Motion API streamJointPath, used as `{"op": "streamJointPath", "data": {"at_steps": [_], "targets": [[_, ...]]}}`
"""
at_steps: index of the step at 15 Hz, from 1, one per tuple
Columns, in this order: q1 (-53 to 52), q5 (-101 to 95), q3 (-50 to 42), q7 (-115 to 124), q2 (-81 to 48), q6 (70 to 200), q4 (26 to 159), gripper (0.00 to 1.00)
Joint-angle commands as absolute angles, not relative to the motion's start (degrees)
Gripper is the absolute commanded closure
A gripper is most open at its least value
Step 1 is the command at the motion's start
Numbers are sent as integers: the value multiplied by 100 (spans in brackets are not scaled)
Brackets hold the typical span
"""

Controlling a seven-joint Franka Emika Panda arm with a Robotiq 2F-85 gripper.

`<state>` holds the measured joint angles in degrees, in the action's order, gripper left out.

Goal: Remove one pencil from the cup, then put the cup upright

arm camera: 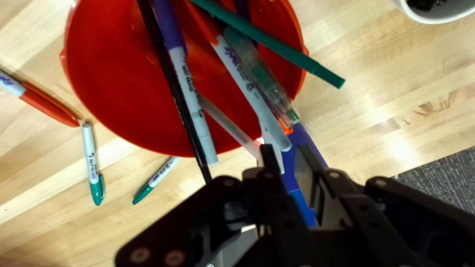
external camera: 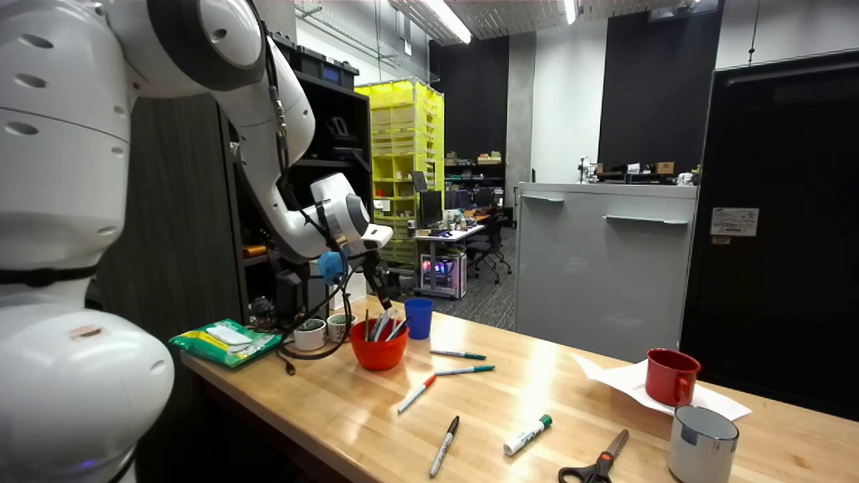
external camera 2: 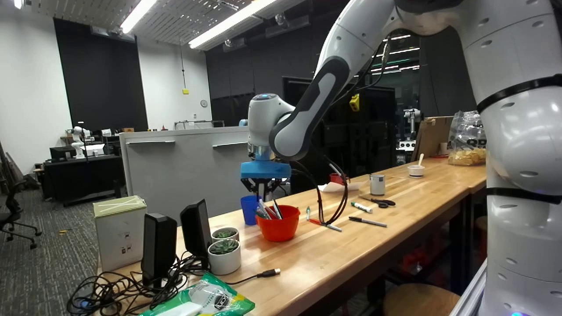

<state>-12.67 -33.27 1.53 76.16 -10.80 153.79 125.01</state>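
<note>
The cup [external camera: 377, 355] stands upright on the table [external camera: 335, 402], red-orange and wide-mouthed, with a loose bunch of pens [arm camera: 241, 79] leaning inside it. Seen from above in the wrist view, the bunch includes a long black stick [arm camera: 183, 111], a purple-capped marker [arm camera: 191, 92] and a green pen [arm camera: 271, 43] whose end juts past the rim. Several pale ends [arm camera: 282, 144] poke out over the side nearest the gripper [arm camera: 285, 148]. The gripper hangs pointing down near that part of the rim, its fingers [arm camera: 270, 165] parted by a narrow gap through which blue shows; it most likely has hold of something that I cannot make out. Pale ends lie close to one finger, but whether they touch it I cannot tell. A blue cup [external camera: 419, 320] stands upright just beside the red-orange one, partly hidden by the gripper in the wrist view. In an exterior view two green-capped markers [external camera: 463, 369], an orange-capped marker [external camera: 417, 394] and a black-capped marker [external camera: 444, 448] lie scattered on the table. Further along lie a thick marker [external camera: 528, 435] and scissors [external camera: 604, 461], and past those a red mug [external camera: 671, 381] rests on paper [external camera: 625, 379] near a grey cup [external camera: 701, 448]. Also in an exterior view, two plant pots [external camera 2: 225, 263] stand near the cup, and beyond them come two black speakers [external camera 2: 158, 245], a pale box [external camera 2: 118, 239] with a yellowish top and a green bag [external camera 2: 199, 296].
</note>
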Motion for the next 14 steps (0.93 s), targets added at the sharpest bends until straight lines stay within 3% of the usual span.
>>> {"op": "streamJointPath", "data": {"at_steps": [1, 4, 5, 6, 7, 9, 14], "targets": [[-1323, -3336, 149, 7535, -907, 15336, 12631, 95], [-1321, -3317, 159, 7509, -924, 15322, 12646, 95], [-1319, -3309, 160, 7519, -926, 15330, 12663, 85], [-1317, -3297, 161, 7525, -927, 15325, 12681, 55], [-1314, -3287, 162, 7517, -921, 15319, 12700, 58], [-1305, -3269, 162, 7510, -896, 15327, 12756, 53], [-1295, -3218, 173, 7498, -930, 15374, 12895, 21]]}}
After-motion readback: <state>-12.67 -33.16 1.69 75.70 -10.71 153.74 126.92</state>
